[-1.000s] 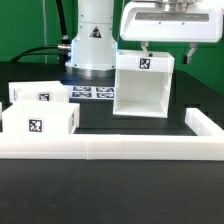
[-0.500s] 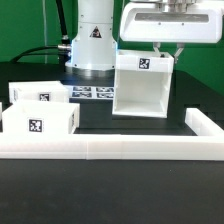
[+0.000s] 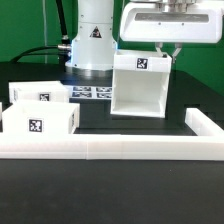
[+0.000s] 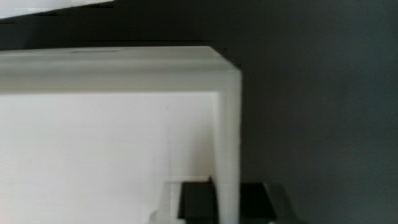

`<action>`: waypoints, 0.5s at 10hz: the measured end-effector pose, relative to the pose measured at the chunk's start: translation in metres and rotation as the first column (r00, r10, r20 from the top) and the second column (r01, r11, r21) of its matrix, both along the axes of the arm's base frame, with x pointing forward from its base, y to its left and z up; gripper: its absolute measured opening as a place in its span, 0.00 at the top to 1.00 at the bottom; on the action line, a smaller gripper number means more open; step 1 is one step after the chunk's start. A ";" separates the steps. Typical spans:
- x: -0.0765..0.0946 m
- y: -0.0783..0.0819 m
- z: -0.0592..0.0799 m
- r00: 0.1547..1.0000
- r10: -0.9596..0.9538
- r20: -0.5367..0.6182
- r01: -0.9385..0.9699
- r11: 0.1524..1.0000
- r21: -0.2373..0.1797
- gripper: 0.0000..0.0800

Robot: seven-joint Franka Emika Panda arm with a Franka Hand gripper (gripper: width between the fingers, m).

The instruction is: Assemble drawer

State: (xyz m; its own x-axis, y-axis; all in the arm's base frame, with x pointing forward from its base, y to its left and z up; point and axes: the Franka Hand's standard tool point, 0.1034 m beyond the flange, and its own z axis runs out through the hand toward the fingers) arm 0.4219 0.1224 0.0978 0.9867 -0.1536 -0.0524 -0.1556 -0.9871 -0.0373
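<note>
Black bench, green backdrop, the usual setup. I've got the fingers down on the top corner of the casing, at the exterior view's right. On the wrist view they're clamped on either side of one thin casing wall, so I'd call that a proper grasp. The casing stands near the middle of the bench with its open face toward the exterior camera. It might be leaning a touch, but at this resolution I can't really tell.

Progress-wise it's early days, I reckon. The casing is empty. The front tray and the back tray sit well apart from it, over at the exterior view's left, just behind the long white bar. The marker board lies between the trays and the casing. Both trays have yet to go into the casing, so basically everything's left to do.
</note>
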 end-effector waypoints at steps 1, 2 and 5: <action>0.000 0.000 0.000 1.000 0.000 0.000 0.000 1.000 0.000 0.96; 0.003 -0.003 0.000 0.999 0.034 0.005 -0.034 0.999 0.005 0.96; 0.033 -0.016 0.000 0.997 0.072 0.039 -0.073 0.997 0.020 0.95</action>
